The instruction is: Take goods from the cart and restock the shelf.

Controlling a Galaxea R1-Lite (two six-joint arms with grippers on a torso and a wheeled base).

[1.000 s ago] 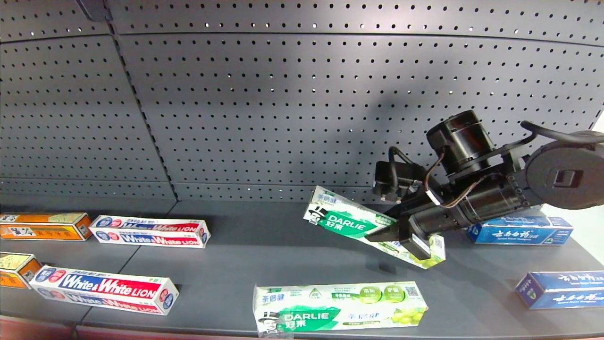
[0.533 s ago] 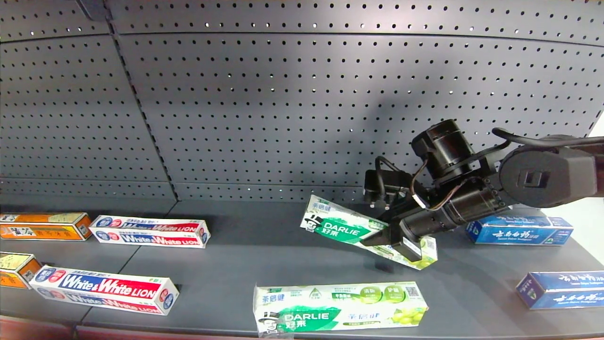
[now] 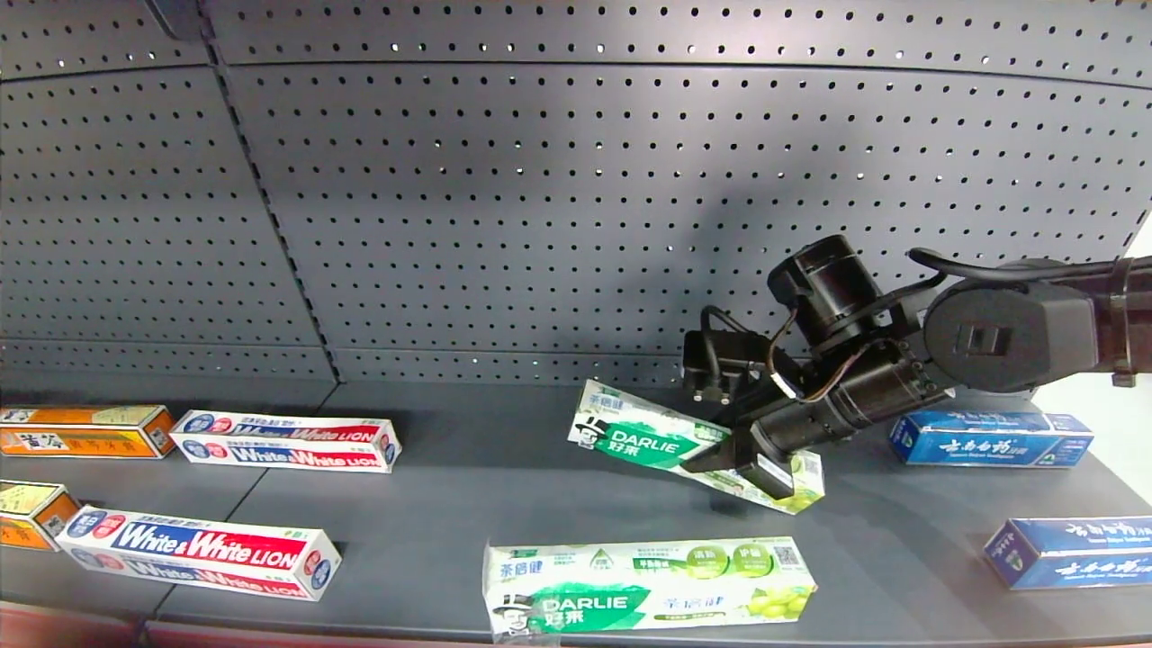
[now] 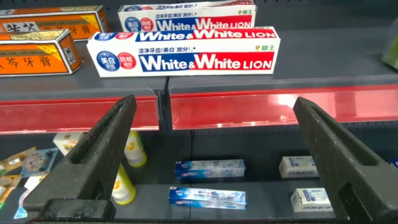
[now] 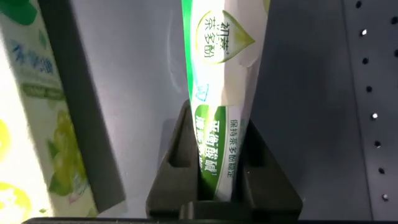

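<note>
grey pegboard-backed shelf [image 3: 540, 486], toothpaste cartons lying flat on its deck. right gripper [image 3: 751, 461] is clamped across one end of a green toothpaste box [image 3: 643, 436], which sits tilted over the back of the deck; whether its far end touches down i cannot tell. a matching green box [image 3: 648, 589] lies in front, and a blue box [image 3: 990, 438] beside the arm. left gripper [image 4: 214, 109] hangs spread wide and empty by the red rail [image 4: 62, 115]. the carton is probably light, stiff but crushable thin card. pinching its narrow faces near one end suits it, though the long free end may swing.
</note>
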